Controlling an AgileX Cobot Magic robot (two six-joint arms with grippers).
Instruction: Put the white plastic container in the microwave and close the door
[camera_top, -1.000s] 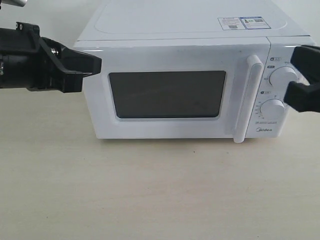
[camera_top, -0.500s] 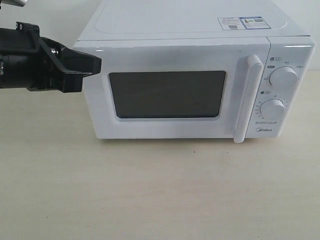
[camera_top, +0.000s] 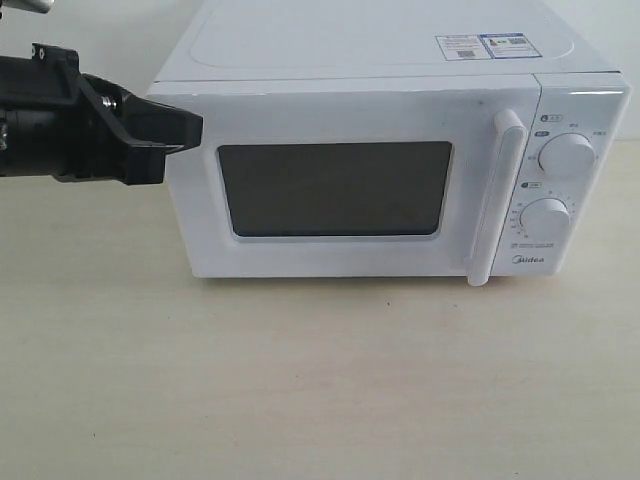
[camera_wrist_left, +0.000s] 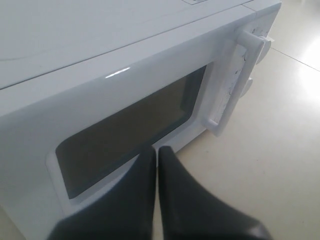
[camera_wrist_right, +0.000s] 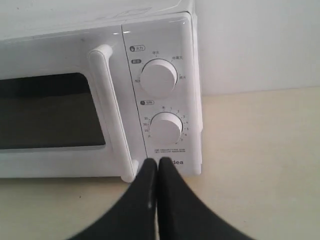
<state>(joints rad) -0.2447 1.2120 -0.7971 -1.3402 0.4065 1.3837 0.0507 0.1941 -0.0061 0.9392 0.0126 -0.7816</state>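
Just beside microwave (camera_top: 380, 110) upper corner: left pincer (camera_top: 192, 128) closed, empty; right pincer (camera_wrist_right: 158, 165) closed, empty.

The place looked like a robotics lab's test bench, not a home kitchen. The microwave (camera_top: 390, 160) stood on a pale, plain table (camera_top: 300, 380), a plain white wall (camera_wrist_right: 260, 45) rose behind the microwave, and a black robot arm (camera_top: 60, 125) hung beside it, on the side away from its knobs.

I see the microwave (camera_top: 340, 100) on the worktop (camera_top: 300, 380); my left tool (camera_top: 190, 130) sits just beside its upper left corner.
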